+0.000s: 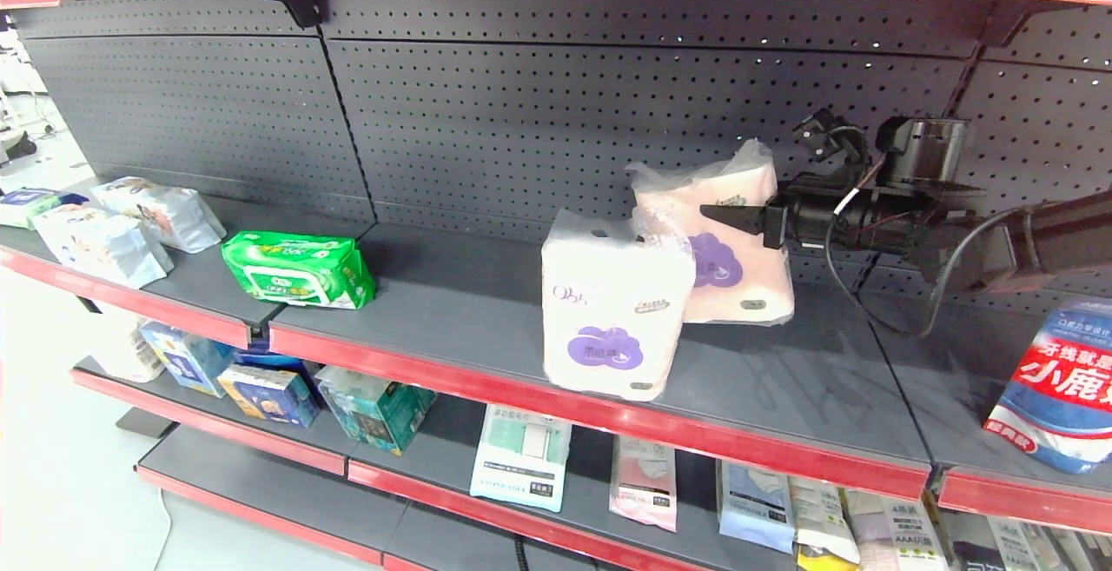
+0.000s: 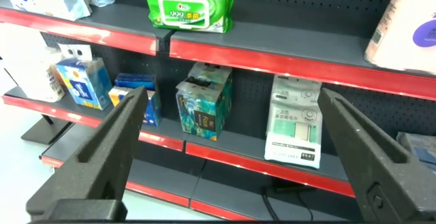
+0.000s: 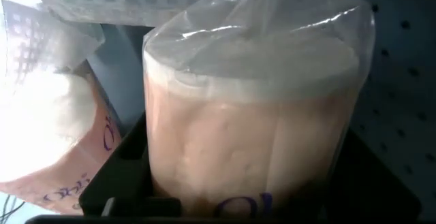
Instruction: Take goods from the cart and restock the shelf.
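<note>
Right claw: mine (image 1: 725,215), reaching in level from the shelf's right end, clamped on the pink plastic-wrapped tissue pack (image 1: 738,267). In the wrist view the pack (image 3: 252,129) fills the gap between both fingers.
Left claw: mine too (image 2: 233,93), fingers wide apart and holding nothing, facing the lower shelves.
Where the pack is: upright with a slight lean, its base on the grey shelf board with the red front edge (image 1: 452,310). It sits toward the back edge, close to the black pegboard back panel (image 1: 521,102).
Neighbour: white plastic-wrapped tissue pack with a purple mark (image 1: 612,310), at the front edge and just in front of the pink one. I can't tell if they touch.
Handling, my guess: light, soft and squashy. The film looks slick and loose at the top.
Where to hold: across the firm middle of the rolls, not the bunched film, with modest squeeze.
Risk: it could tip against the white neighbour on release.
</note>
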Robot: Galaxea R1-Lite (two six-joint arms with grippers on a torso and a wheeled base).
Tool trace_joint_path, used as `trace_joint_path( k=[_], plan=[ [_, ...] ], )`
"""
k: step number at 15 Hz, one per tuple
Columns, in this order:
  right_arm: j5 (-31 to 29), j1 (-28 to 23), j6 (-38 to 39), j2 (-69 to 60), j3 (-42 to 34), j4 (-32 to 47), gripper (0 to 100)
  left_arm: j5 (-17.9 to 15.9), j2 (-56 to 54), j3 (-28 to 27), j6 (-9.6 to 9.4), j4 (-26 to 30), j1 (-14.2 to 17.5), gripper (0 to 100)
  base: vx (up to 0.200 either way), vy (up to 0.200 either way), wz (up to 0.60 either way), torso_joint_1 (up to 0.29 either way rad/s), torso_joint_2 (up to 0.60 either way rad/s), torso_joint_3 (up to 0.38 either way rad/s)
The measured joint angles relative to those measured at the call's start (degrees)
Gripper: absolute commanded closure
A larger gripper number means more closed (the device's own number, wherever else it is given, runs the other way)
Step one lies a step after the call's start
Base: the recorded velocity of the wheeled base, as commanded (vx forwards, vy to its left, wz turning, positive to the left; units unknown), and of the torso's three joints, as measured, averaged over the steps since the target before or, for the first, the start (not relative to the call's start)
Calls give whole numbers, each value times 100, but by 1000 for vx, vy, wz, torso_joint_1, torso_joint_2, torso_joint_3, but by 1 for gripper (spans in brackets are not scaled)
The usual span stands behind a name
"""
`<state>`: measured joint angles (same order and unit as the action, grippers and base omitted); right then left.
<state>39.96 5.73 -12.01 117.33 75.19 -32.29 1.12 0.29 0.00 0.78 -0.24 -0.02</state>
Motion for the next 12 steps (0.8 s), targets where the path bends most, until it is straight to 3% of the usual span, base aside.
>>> trace_joint_path(
  k=[5, 12],
  plan=[
    [534, 168, 27, 538, 713, -5, 100, -1, 0, 0, -2, 0, 2, 0, 0, 0, 0, 0, 0, 0],
    [563, 571, 18, 1097, 1111, -391, 100, 0, 0, 0, -2, 2, -2, 0, 0, 0, 0, 0, 0, 0]
  ],
)
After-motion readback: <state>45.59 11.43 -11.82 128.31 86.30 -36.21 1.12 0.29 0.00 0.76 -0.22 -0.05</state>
